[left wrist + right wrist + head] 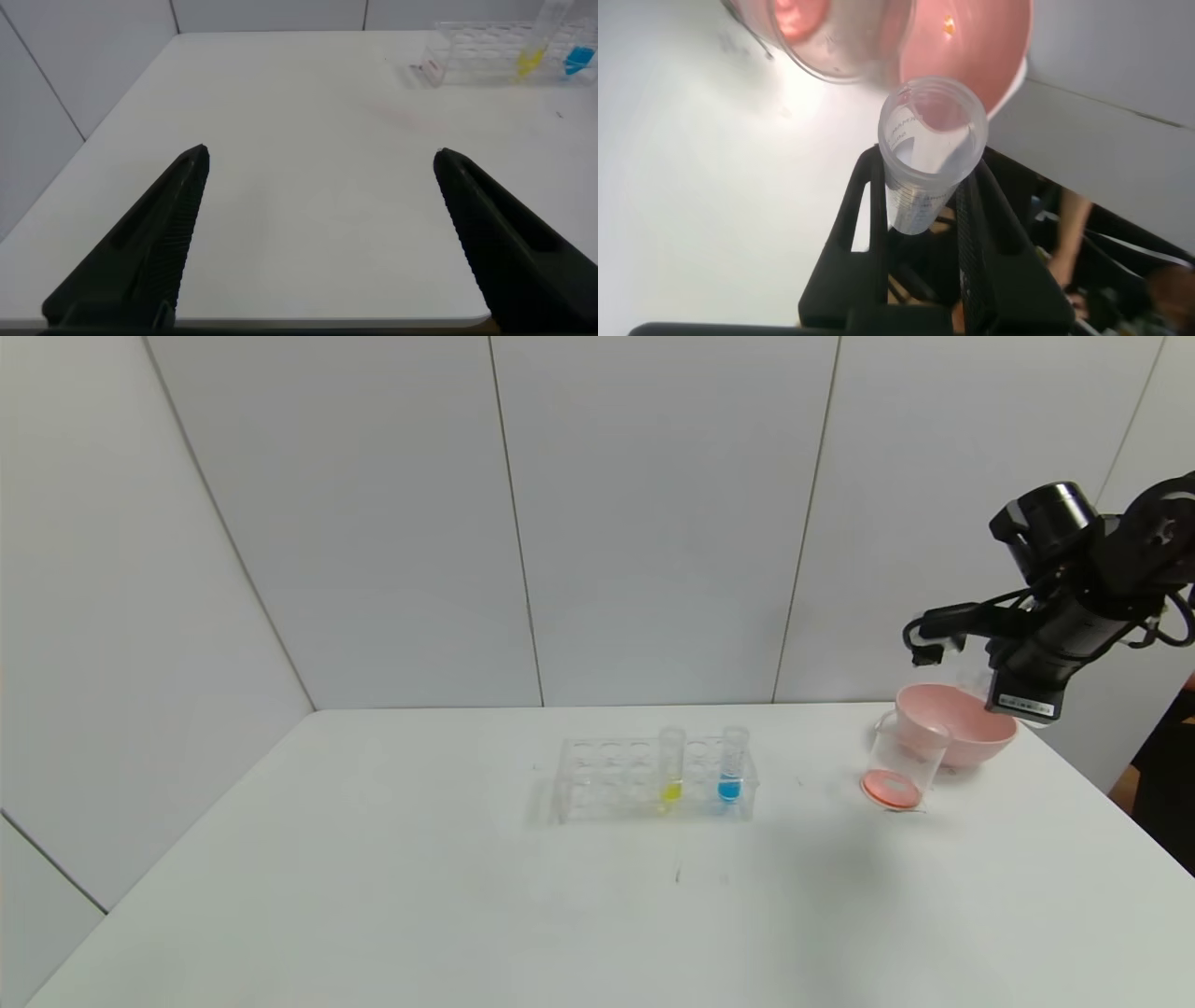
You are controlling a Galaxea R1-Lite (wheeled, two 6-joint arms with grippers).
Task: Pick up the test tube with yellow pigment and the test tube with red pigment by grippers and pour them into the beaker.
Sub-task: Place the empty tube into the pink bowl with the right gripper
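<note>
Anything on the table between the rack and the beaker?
Nothing: in the head view, the table between the rack and beaker is bare.

- Your yellow tube (pixel 671 763) stands straight up in the clear rack (pixel 597 782), with yellow liquid at its bottom.
- Your red tube (pixel 926 154) looks empty now. The right gripper (pixel 920 210) holds it tight, up above the pink bowl (pixel 971 733).
- Your beaker (pixel 904 758) stands just in front of the bowl, with red liquid at the bottom.
</note>
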